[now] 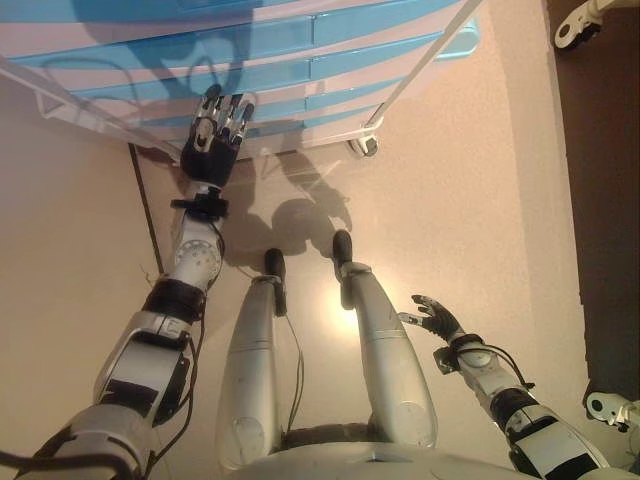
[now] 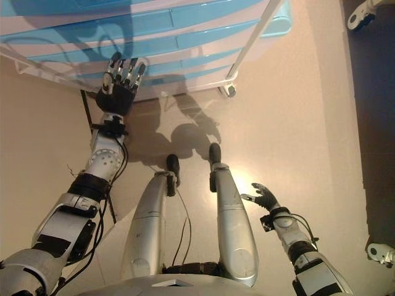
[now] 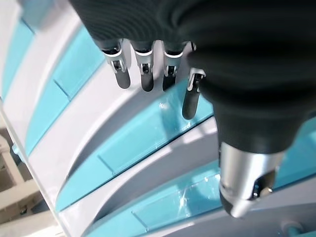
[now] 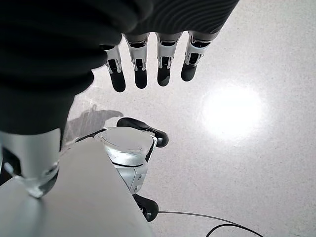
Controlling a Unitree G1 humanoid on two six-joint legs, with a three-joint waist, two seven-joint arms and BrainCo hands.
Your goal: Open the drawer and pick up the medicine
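A drawer unit point(image 1: 300, 60) with several light-blue drawers in a white frame stands ahead of me; all drawers I can see are shut. No medicine shows in any view. My left hand point(image 1: 215, 135) is raised in front of the lower drawers, fingers straight and open, fingertips point(image 3: 143, 81) close to a blue drawer front point(image 3: 143, 143); I cannot tell if they touch. My right hand point(image 1: 435, 318) hangs low at my right side over the floor, fingers relaxed and open, holding nothing.
The unit stands on small castors point(image 1: 365, 146) on a pale shiny floor point(image 1: 470, 200). A dark strip point(image 1: 600, 200) runs along the right edge. Two white castors point(image 1: 580, 25) point(image 1: 608, 408) of other furniture show at the right.
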